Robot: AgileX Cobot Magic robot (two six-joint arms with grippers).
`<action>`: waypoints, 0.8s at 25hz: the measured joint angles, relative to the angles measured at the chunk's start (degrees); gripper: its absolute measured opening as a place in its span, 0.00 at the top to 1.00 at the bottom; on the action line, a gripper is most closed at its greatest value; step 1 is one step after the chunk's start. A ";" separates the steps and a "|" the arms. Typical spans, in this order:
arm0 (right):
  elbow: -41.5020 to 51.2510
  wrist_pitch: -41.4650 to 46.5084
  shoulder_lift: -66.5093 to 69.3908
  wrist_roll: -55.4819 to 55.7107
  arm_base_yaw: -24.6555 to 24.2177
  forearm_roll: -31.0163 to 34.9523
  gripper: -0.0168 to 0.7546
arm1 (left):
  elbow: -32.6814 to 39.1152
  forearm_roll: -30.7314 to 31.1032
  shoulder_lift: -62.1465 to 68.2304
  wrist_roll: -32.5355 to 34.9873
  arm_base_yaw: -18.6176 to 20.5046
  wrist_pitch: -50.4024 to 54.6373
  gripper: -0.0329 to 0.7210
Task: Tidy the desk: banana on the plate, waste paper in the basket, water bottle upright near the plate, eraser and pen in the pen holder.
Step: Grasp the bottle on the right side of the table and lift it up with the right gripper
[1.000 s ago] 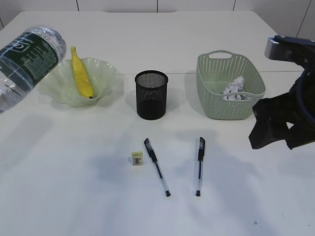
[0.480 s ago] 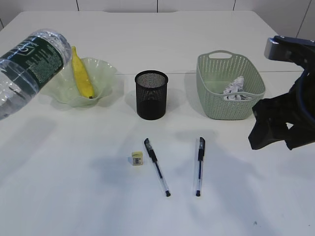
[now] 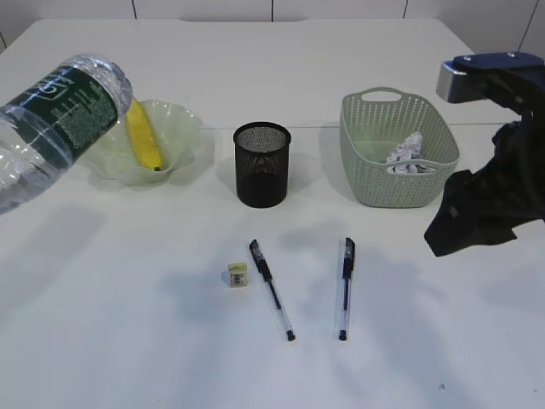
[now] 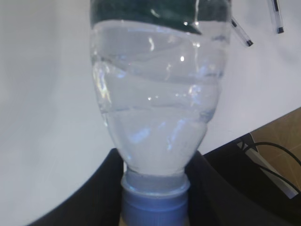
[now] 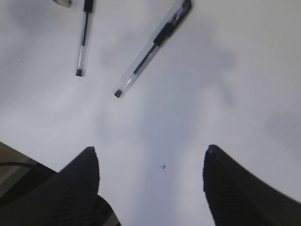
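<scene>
The water bottle (image 3: 60,119) hangs tilted in the air at the far left, its base over the plate (image 3: 183,128). My left gripper (image 4: 155,162) is shut on its neck just above the cap (image 4: 155,200). The banana (image 3: 145,141) lies on the plate. The waste paper (image 3: 407,155) sits in the basket (image 3: 375,183). In front of the pen holder (image 3: 262,166), the eraser (image 3: 238,274) and two pens (image 3: 272,288) (image 3: 346,285) lie on the desk (image 3: 128,341). My right gripper (image 5: 150,153) hangs open over bare desk, nearer than the pens (image 5: 153,47).
The right arm (image 3: 485,196) stands just right of the basket. In the left wrist view the desk's edge (image 4: 254,129) shows, with cables and floor beyond it.
The bottle has moved a little to the right, towards the plate, still tilted. The right arm has shifted slightly left and up.
</scene>
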 joint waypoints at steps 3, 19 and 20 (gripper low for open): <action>-2.32 -0.90 0.00 -5.38 0.00 1.02 0.31 | 0.00 -0.88 0.00 1.65 0.00 0.00 0.64; -7.12 -12.30 0.00 -38.72 12.87 3.95 0.31 | 0.00 -7.34 4.77 12.83 0.00 0.40 0.64; -7.12 -13.99 0.00 -41.66 13.55 3.95 0.31 | 0.00 -7.34 4.77 12.95 0.00 0.54 0.64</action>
